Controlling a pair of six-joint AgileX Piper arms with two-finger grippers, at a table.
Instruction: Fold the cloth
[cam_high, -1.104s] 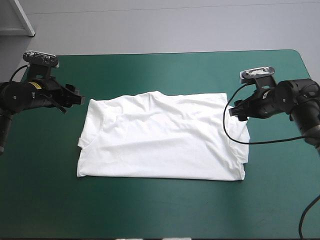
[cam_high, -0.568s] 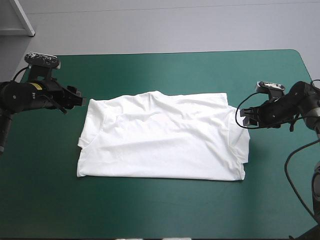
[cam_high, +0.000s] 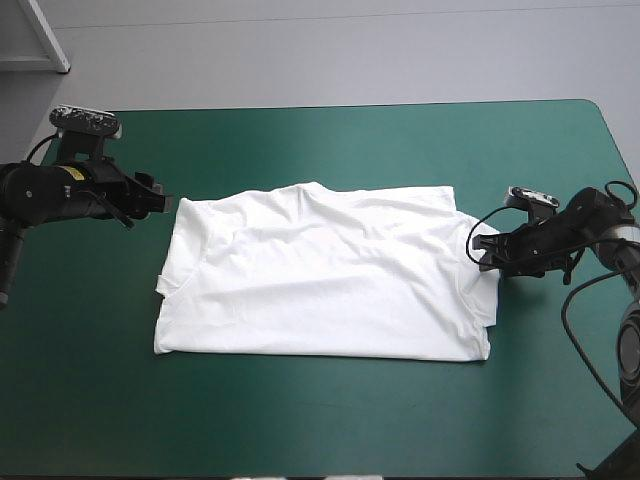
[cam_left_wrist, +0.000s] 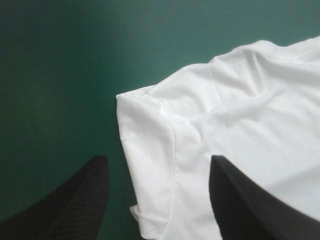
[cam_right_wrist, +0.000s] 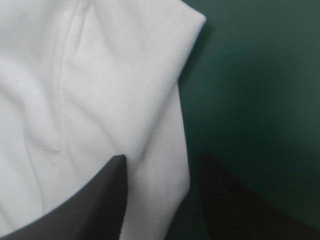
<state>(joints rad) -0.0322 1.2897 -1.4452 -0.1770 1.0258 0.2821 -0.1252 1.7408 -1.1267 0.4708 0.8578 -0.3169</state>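
your right gripper (cam_high: 482, 252) has dropped to the t-shirt (cam_high: 320, 275) edge, jaws apart like the left gripper (cam_high: 160, 200), so pinch next.

Bright, even light from above. Pale sheen on counter (cam_high: 330, 130) toward far edge. T-shirt (cam_high: 320, 270) glaring white, creases faintly shaded. Wrist views dimmer; T-shirt edge throws narrow soft shadow on counter.

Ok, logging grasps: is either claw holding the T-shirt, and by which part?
Nothing is held: the left claw and the right claw both stand open at opposite edges of the T-shirt.
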